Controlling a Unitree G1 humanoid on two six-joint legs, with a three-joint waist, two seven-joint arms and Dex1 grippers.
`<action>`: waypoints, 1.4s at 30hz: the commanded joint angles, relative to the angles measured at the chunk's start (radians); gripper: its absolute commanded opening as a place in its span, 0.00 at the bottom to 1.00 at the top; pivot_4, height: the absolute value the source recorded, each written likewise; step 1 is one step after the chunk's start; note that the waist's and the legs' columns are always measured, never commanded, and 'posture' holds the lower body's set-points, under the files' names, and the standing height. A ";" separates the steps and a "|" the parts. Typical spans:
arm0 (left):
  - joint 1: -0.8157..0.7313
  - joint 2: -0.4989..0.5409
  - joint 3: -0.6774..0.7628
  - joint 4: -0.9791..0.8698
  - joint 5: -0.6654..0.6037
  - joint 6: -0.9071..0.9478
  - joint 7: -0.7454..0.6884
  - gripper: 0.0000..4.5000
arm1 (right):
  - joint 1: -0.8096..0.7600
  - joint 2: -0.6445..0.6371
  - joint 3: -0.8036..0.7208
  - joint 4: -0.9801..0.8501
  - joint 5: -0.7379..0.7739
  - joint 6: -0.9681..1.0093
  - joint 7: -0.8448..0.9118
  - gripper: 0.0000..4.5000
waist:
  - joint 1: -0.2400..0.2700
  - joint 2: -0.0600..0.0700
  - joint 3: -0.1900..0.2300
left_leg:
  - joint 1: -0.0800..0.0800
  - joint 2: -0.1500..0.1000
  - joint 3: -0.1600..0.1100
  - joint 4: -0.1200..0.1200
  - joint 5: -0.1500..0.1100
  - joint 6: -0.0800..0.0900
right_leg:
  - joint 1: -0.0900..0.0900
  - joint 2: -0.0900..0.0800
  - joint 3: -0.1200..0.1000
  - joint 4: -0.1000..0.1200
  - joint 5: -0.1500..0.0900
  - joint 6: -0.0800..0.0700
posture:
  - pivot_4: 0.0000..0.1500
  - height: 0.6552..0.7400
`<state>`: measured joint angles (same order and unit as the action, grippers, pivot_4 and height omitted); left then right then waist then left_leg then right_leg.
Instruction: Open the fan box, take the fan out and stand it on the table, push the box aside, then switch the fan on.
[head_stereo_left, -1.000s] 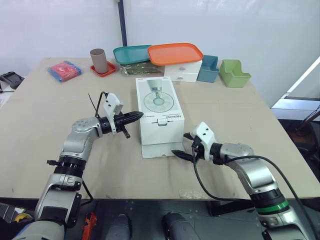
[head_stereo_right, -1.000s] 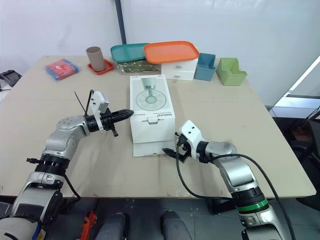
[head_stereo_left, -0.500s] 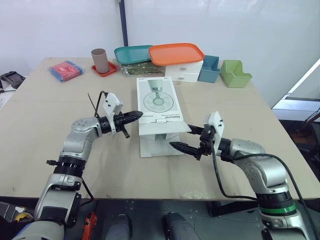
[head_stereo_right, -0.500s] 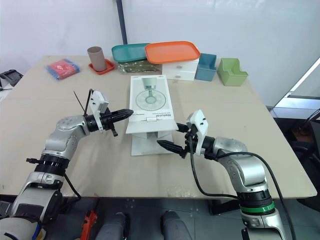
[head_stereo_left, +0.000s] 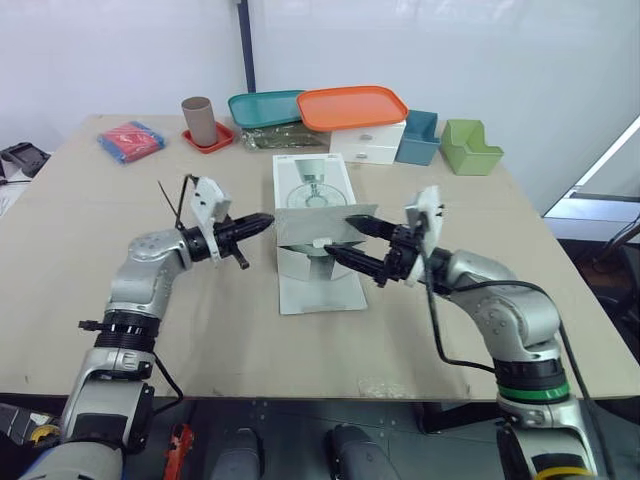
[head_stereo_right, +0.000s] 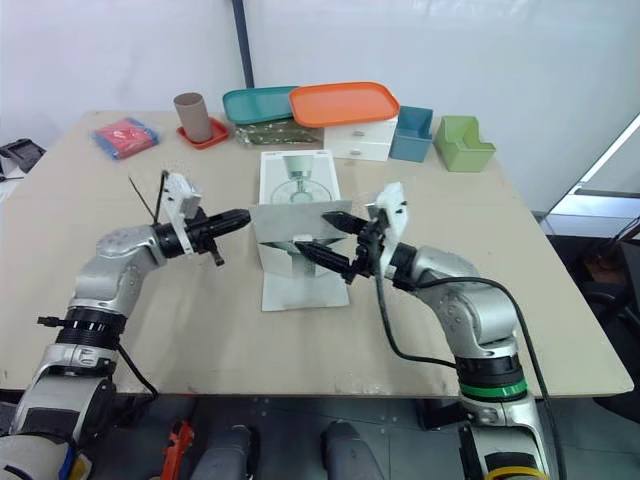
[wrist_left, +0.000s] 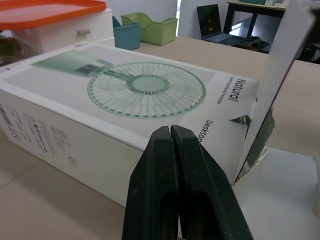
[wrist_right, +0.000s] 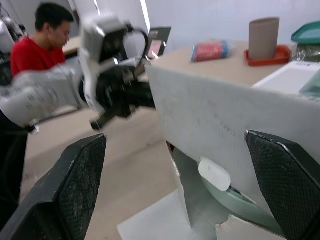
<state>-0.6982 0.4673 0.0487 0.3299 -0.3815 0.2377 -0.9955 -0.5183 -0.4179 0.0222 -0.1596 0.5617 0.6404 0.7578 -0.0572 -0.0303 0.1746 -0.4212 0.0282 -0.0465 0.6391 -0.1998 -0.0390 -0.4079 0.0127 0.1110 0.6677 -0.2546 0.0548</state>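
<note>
White fan box (head_stereo_left: 312, 190) with a pale green fan print; beige desk (head_stereo_left: 70, 230); orange tray (head_stereo_left: 350, 105), teal tray (head_stereo_left: 258, 106), green bin (head_stereo_left: 470, 147), blue bin (head_stereo_left: 417, 138); red packet (head_stereo_left: 130, 140); black left pincer (head_stereo_left: 262, 221) and right pincer (head_stereo_left: 340, 236).

Big beige desk (head_stereo_left: 480, 240) takes up most of the space. Behind it there's just a plain white wall (head_stereo_left: 520, 50) with a dark blue post (head_stereo_left: 244, 45) running up it. Off to the right you get a bright slanted strip of light (head_stereo_left: 612, 150) and some grey floor (head_stereo_left: 590, 212). Farther back a laptop (wrist_left: 212, 22) sits open near a dark far desk (wrist_left: 252, 3).
</note>
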 joint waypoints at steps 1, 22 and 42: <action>-0.045 0.035 0.043 -0.113 -0.058 0.038 -0.020 0.02 | -0.033 0.022 0.005 0.038 -0.058 -0.033 -0.061 1.00 | 0.000 0.000 0.000 | 0.000 0.000 0.000 0.000 0.000 0.000 | 0.000 0.000 0.000 0.000 0.000 0.000 | 1.00 1.00; -0.097 -0.056 -0.124 0.168 0.158 -0.124 0.050 0.02 | 0.004 0.022 -0.009 -0.042 -0.056 0.023 -0.097 1.00 | 0.009 0.001 0.000 | 0.000 -0.001 0.000 -0.001 0.000 0.000 | 0.000 0.000 0.000 0.000 0.000 0.000 | 1.00 1.00; -0.089 -0.085 -0.119 0.166 0.178 -0.124 0.045 0.00 | -0.119 -0.067 0.091 -0.222 -0.131 0.333 -0.268 0.01 | 0.010 0.001 0.000 | 0.000 -0.001 0.000 0.000 0.000 0.001 | 0.000 -0.001 0.000 0.000 0.000 0.000 | 1.00 1.00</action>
<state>-0.7906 0.3826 -0.0734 0.5191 -0.2050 0.1145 -0.9476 -0.6104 -0.4623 0.0917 -0.3315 0.4588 0.9549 0.5011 -0.0473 -0.0294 0.1749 -0.4214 0.0272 -0.0465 0.6386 -0.1993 -0.0383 -0.4079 0.0119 0.1110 0.6676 -0.2546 0.0548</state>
